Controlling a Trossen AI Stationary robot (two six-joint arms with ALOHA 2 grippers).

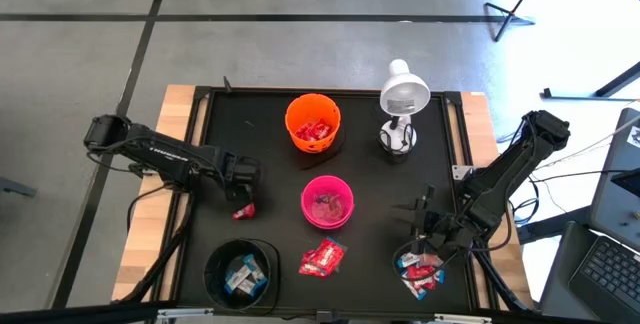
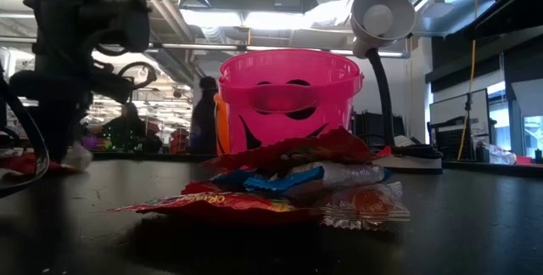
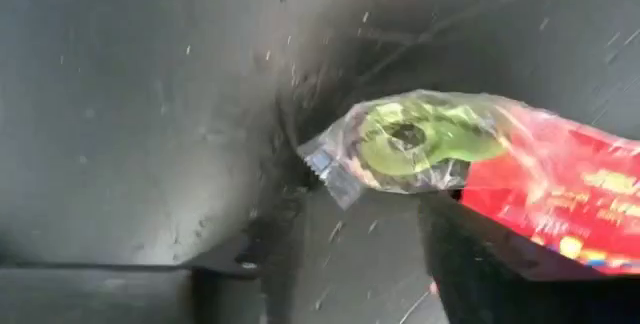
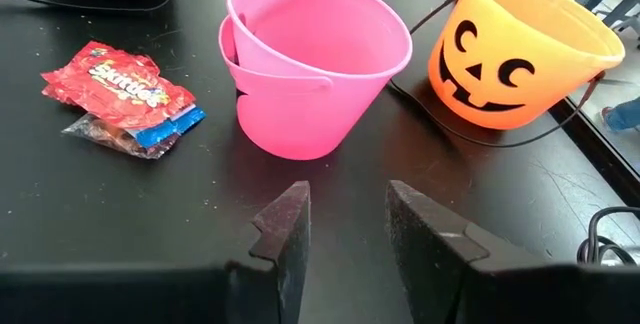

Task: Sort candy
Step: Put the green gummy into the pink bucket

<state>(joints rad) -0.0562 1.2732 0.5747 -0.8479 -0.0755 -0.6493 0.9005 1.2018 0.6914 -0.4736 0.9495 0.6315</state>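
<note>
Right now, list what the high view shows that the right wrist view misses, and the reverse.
High view only: lamp, left gripper over a red candy, a candy pile under the right gripper.
Right wrist only: the orange bowl's jack-o'-lantern face, its own fingers apart and empty.
Both: black bowl, pink bowl, orange bowl, middle candy pile.

The right gripper (image 4: 347, 226) hung just above the black table (image 4: 120, 224), its two dark fingers (image 4: 285, 226) parted with an empty gap between them, holding nothing. Just ahead of the fingers stood a pink bowl (image 4: 318, 59) with a second pink rim nested inside it. Beside it, near the table's far edge, sat an orange bowl (image 4: 515, 49) with a black jack-o'-lantern face, its dark handle curving around its base. Apart from the pink bowl lay a small heap of candy (image 4: 122, 99), a red wrapper on top and a blue one beneath.
</note>
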